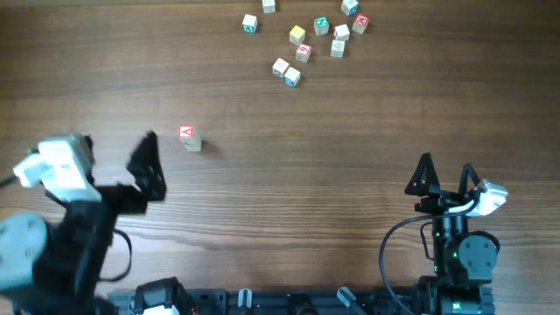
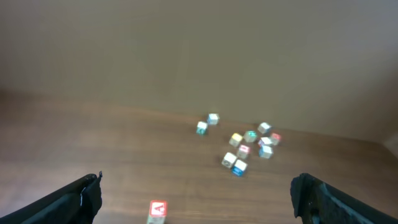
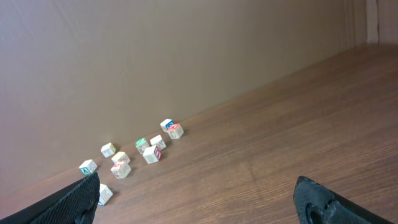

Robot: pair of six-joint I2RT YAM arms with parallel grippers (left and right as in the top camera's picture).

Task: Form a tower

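Brown wood grain covers the whole worktop (image 1: pixel 332 166) in the overhead view, and your tower (image 1: pixel 187 136) stands alone on it, left of centre. It has a white top face with a red mark, and a pale cube shows just beneath. The left fingers (image 1: pixel 149 162) sit at the lower left of the frame, spread wide and holding nothing. One dark tip is near the tower but clearly apart from it. The right fingers (image 1: pixel 424 175) are at the lower right, well away from the tower, and they too are fully parted and empty. The loose cubes (image 1: pixel 306 44) lie scattered along the top edge, right of centre, well apart from the tower. In the left wrist view, which is rather blurred, you see the left fingers (image 2: pixel 81 199) as two dark tips in the bottom corners with a wide empty gap between them. The tower (image 2: pixel 157 210) is at the bottom edge in that gap, closer to the tip on the left of the frame and touching neither. The loose cubes (image 2: pixel 245 146) are scattered farther off, right of centre. In the right wrist view, the right fingers (image 3: pixel 323 202) again fill the two bottom corners, wide apart with bare wood between them. The loose cubes (image 3: pixel 134 155) are bunched at the lower left of the frame, and one of them lies just beside the dark tip there.
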